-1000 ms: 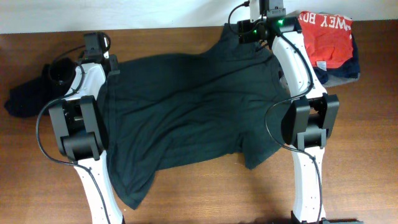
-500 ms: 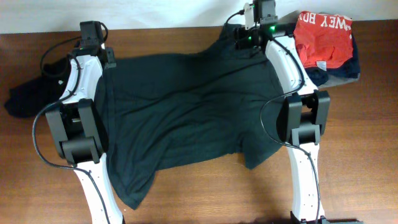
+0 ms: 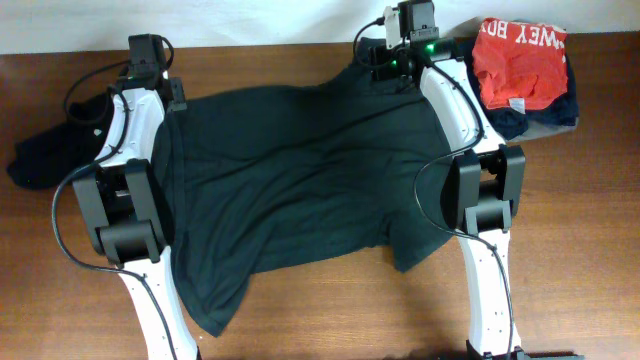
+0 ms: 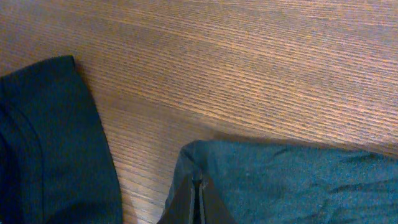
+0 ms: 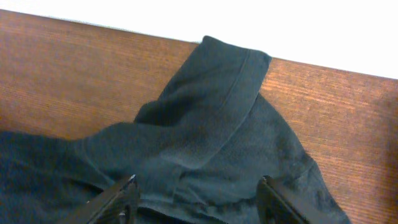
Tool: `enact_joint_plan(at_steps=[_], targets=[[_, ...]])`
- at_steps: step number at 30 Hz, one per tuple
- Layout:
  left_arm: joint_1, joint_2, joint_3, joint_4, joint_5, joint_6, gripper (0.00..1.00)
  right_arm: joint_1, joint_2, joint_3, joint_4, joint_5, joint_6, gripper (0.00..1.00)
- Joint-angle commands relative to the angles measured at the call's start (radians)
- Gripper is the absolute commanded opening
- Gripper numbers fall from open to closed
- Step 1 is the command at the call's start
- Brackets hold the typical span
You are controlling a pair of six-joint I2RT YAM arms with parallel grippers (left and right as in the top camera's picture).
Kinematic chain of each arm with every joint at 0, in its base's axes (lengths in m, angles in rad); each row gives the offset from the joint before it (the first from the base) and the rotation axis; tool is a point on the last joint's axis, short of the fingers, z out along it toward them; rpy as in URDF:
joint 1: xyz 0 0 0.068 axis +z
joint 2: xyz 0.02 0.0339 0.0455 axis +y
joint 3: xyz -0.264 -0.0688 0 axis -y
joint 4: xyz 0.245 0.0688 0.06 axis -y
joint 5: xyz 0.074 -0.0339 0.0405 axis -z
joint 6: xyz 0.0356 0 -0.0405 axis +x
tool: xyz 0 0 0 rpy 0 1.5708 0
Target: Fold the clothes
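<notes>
A large dark green T-shirt (image 3: 300, 180) lies spread across the middle of the table. My left gripper (image 3: 172, 100) is at its far left corner. In the left wrist view that gripper (image 4: 198, 188) is shut, with the T-shirt's edge (image 4: 280, 180) bunched around its tips. My right gripper (image 3: 388, 62) is at the far right sleeve. In the right wrist view it (image 5: 198, 190) stands open, its fingers (image 5: 126, 190) low on either side of the shoulder cloth, and the sleeve (image 5: 217, 93) stretches away toward the table's back edge.
A second dark garment (image 3: 45, 160) lies crumpled at the far left, also seen beside the left gripper (image 4: 50, 143). A red garment with white lettering (image 3: 520, 60) sits on a dark pile at the back right. The wall runs close behind both grippers.
The left arm has risen a little, barely moving across the table. The right gripper has moved slightly left over the sleeve and its jaws have narrowed a little.
</notes>
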Motion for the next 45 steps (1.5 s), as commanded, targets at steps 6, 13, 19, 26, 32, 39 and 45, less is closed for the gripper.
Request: enact_joint_plan(at_steps=[6,13,19,26,32,39,45], targets=[[0.007,-0.036,0.023,-0.04,-0.014,0.008,0.0,0.006,0.055,0.014,0.056,-0.059,0.038,0.63],[0.006,-0.036,0.023,-0.045,-0.013,0.008,0.0,0.018,0.103,0.014,0.109,-0.069,0.077,0.64],[0.006,-0.036,0.023,-0.046,-0.011,0.008,0.01,0.019,0.146,0.014,0.181,-0.069,0.177,0.64],[0.007,-0.036,0.023,-0.045,-0.011,0.009,0.0,0.019,0.169,0.014,0.229,-0.065,0.249,0.63],[0.006,-0.036,0.023,-0.045,-0.011,0.008,0.01,0.02,0.17,0.014,0.277,-0.069,0.296,0.45],[0.006,-0.036,0.023,-0.045,-0.011,0.009,0.01,0.02,0.17,0.014,0.283,-0.07,0.298,0.15],[0.006,-0.036,0.023,-0.044,-0.011,0.008,0.01,0.017,0.17,0.014,0.276,-0.065,0.332,0.04]])
